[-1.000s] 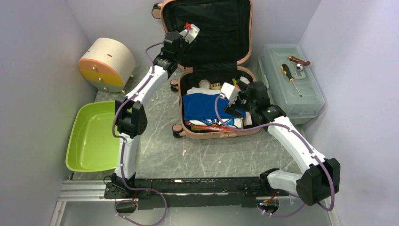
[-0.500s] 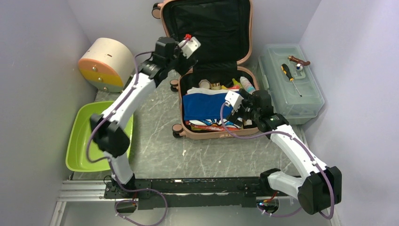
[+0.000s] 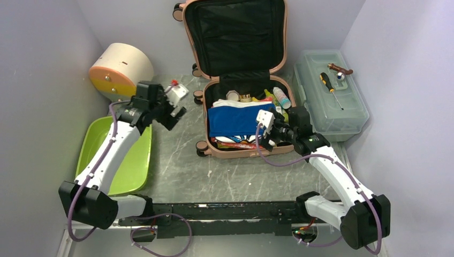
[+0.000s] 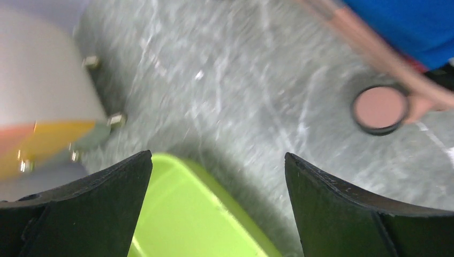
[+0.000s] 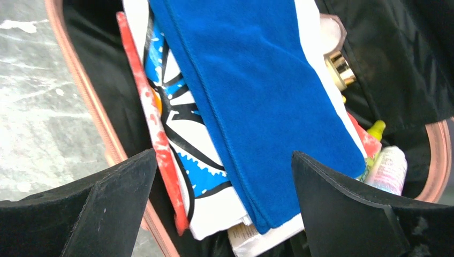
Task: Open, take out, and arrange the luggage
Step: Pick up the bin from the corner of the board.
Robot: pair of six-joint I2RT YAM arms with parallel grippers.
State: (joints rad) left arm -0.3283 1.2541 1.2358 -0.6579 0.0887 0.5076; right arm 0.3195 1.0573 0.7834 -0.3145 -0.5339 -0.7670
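The salmon-pink luggage (image 3: 246,152) lies open at the back middle, its black-lined lid (image 3: 241,35) propped against the wall. Its lower half holds a folded blue cloth (image 3: 235,119), white and printed items and small bottles. My right gripper (image 3: 266,135) is open and empty over the case's front right part; in the right wrist view the blue cloth (image 5: 257,91) lies between its fingers (image 5: 342,214). My left gripper (image 3: 175,113) is open and empty, left of the case, over the table by the green tub. A luggage wheel (image 4: 380,108) shows in the left wrist view.
A lime-green tub (image 3: 104,158) sits at the left, also in the left wrist view (image 4: 198,225). A cream half-round box with orange front (image 3: 119,72) stands at the back left. A translucent toolbox (image 3: 332,96) with a screwdriver (image 3: 331,88) on it stands at the right.
My left arm has swung from the raised lid down and left to the table beside the green tub. My right gripper has drawn back slightly toward the case's front edge. The lid stays open.
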